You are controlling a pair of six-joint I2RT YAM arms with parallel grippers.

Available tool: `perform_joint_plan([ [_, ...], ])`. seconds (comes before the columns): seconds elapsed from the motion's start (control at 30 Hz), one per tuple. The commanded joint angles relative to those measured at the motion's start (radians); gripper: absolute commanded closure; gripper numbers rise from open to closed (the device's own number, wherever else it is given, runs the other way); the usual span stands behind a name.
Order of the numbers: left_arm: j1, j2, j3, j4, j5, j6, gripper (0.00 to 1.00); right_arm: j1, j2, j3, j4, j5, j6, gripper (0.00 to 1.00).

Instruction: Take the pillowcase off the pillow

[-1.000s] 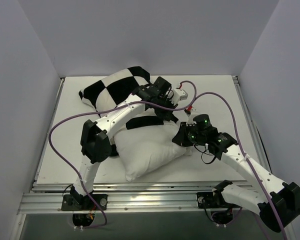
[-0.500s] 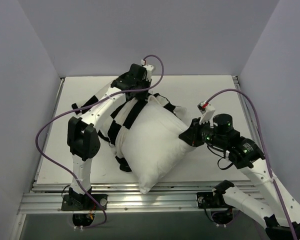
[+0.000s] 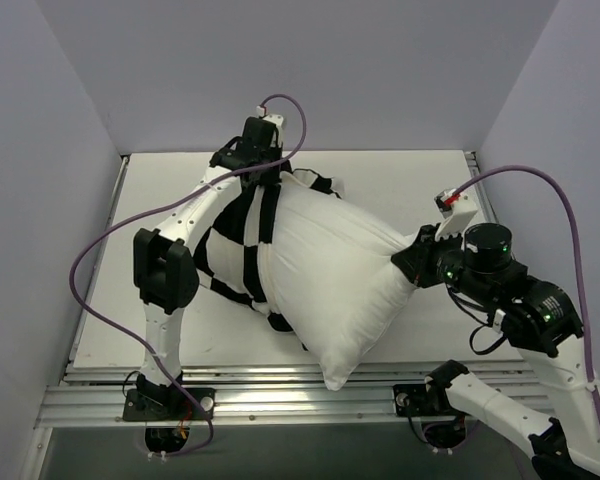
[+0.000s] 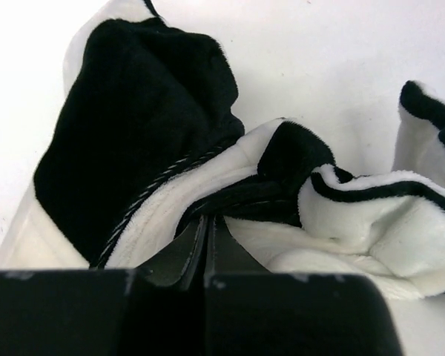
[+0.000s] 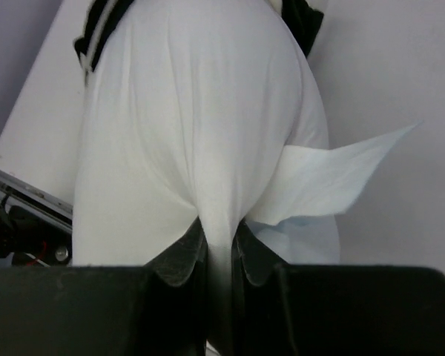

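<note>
Your left claw (image 4: 208, 226) is clamped tight on a bunched fold of the thin black-and-white checkered fabric pillowcase (image 4: 133, 126) at the top centre of the overhead view, anchoring the cover so it can't follow. Your right claw (image 5: 219, 233) is pinched shut on a corner of the plump plain white stuffed pillow (image 5: 193, 111) at the right middle, so the cushion is stretched taut between both arms. Looks like most of it is out, with the case only bunched round its upper-left end, so pulling further apart should finish it.
</note>
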Motion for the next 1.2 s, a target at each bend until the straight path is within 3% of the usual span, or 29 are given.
perform_joint_plan([
  [0.0,0.147,-0.001,0.016,0.108,-0.182,-0.013,0.95,0.001,-0.045,-0.103,0.034,0.121,0.035,1.0],
  [0.07,0.135,-0.118,-0.102,0.156,-0.105,-0.053,0.82,0.001,-0.01,-0.168,0.099,0.208,0.053,1.0],
  [0.1,0.121,-0.165,-0.148,0.195,-0.085,-0.075,0.65,0.0,0.002,-0.219,0.123,0.239,0.059,1.0],
  [0.2,0.087,-0.343,-0.321,0.226,-0.03,-0.105,0.4,-0.01,0.079,-0.259,0.205,0.294,0.063,1.0],
  [0.3,0.049,-0.549,-0.542,0.272,-0.019,-0.119,0.23,-0.052,0.183,-0.247,0.251,0.296,0.069,0.94],
  [0.33,0.023,-0.656,-0.598,0.283,-0.019,-0.128,0.14,-0.098,0.234,-0.235,0.271,0.278,0.07,0.9],
  [0.4,-0.014,-0.757,-0.759,0.289,-0.036,-0.151,0.08,-0.151,0.275,-0.227,0.3,0.232,0.07,0.72],
  [0.43,-0.04,-0.851,-0.806,0.286,-0.047,-0.162,0.04,-0.169,0.317,-0.216,0.323,0.219,0.076,0.57],
  [0.53,-0.078,-1.01,-0.982,0.259,-0.068,-0.243,0.03,-0.172,0.374,-0.172,0.331,0.266,0.081,0.29],
  [0.63,-0.106,-1.112,-1.143,0.247,-0.059,-0.306,0.03,-0.111,0.371,-0.13,0.346,0.332,0.06,0.17],
  [0.83,-0.151,-1.226,-1.433,0.355,0.002,-0.415,0.04,0.14,0.299,-0.125,0.395,0.383,-0.006,0.08],
  [1.03,-0.158,-1.209,-1.548,0.553,0.067,-0.428,0.05,0.288,0.283,-0.15,0.377,0.521,-0.026,0.06],
  [1.17,-0.161,-1.152,-1.565,0.624,0.128,-0.425,0.05,0.386,0.326,-0.141,0.378,0.475,-0.08,0.05],
])
